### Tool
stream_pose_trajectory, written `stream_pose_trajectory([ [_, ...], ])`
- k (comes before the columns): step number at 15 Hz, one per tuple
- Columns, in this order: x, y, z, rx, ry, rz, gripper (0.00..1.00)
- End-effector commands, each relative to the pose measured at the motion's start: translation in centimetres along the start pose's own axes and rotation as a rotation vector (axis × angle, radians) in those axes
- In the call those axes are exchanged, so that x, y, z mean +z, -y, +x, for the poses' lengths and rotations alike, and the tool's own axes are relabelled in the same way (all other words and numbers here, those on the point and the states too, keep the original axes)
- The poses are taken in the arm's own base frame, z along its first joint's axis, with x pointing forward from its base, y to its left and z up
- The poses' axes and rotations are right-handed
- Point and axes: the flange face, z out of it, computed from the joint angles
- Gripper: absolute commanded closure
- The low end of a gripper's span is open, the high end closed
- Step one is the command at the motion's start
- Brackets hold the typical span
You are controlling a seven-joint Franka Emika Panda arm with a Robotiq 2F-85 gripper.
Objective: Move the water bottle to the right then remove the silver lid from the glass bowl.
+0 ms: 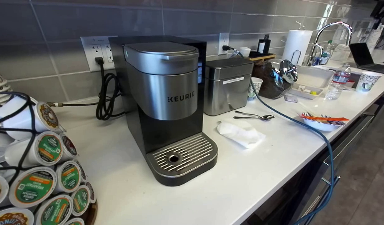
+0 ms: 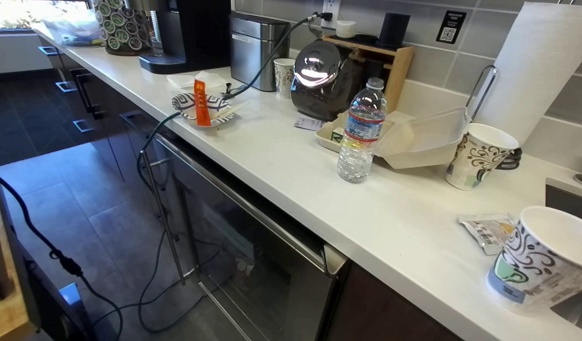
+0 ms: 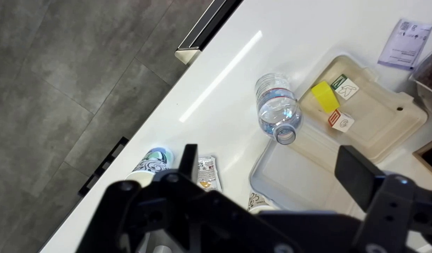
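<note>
The water bottle [image 2: 364, 127] is clear plastic with a blue and red label and stands upright on the counter. It also shows in an exterior view [image 1: 338, 80] and in the wrist view [image 3: 276, 102], where its mouth looks uncapped. The silver lid [image 1: 288, 71] sits on the glass bowl [image 1: 268, 85], which is tilted and holds dark contents. The lid [image 2: 317, 68] and bowl [image 2: 314, 103] also show in an exterior view. Only the bowl's edge [image 3: 428, 75] shows in the wrist view. My gripper [image 3: 272, 167] is open and empty above the counter, with the bottle ahead of its fingertips.
An open takeout container [image 2: 421, 142] with small blocks stands beside the bottle. Paper cups [image 2: 480, 154] and a packet [image 2: 490, 229] lie on the sink side. A paper bowl [image 1: 321, 125] and a coffee machine [image 1: 167, 90] stand farther along. A blue cable [image 1: 291, 118] crosses the counter's edge.
</note>
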Motion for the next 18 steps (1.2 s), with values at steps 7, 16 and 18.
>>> stream_pose_trajectory([
  [7,-1.1,5.1,-5.0,-0.204,-0.028,0.275,0.0],
  [16,0.6,5.4,-8.3,-0.454,-0.054,0.414,0.0],
  [18,0.9,4.9,-9.3,-0.483,-0.053,0.421,0.0],
])
